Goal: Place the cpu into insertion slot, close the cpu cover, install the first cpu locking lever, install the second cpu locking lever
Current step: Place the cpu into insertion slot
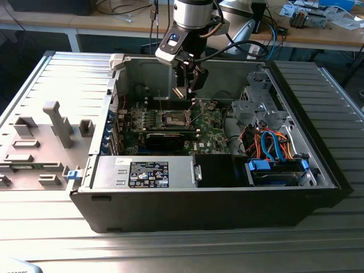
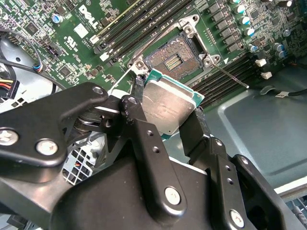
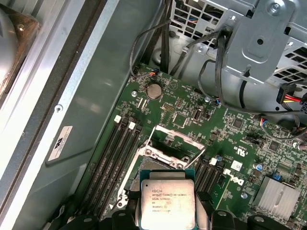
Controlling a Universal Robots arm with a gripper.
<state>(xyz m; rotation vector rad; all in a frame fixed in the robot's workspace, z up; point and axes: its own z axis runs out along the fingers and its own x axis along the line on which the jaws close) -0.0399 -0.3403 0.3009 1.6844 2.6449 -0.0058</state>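
Observation:
My gripper (image 2: 169, 98) is shut on the cpu (image 2: 168, 108), a flat square chip with a silvery top and green edge, pinched on two opposite sides by black fingers (image 2: 192, 132). The chip hangs tilted just above and beside the insertion slot (image 2: 173, 60), which lies bare with its dark contact field and silver rim showing. In the first wrist view the cpu (image 3: 167, 203) covers part of the insertion slot (image 3: 160, 160); the cpu cover (image 3: 172, 133) stands swung up behind it. A thin locking lever (image 2: 230, 76) sticks out loose. In the exterior view my gripper (image 1: 186, 91) hovers over the insertion slot (image 1: 175, 118).
The green motherboard (image 1: 210, 133) lies inside an open computer case (image 1: 227, 210). Black memory slots (image 2: 144, 24) flank the socket. A metal drive cage (image 3: 259, 38) with cables, a power supply (image 1: 148, 173) and the case wall (image 3: 96, 96) close in around it. A grey fixture (image 1: 57, 125) stands outside.

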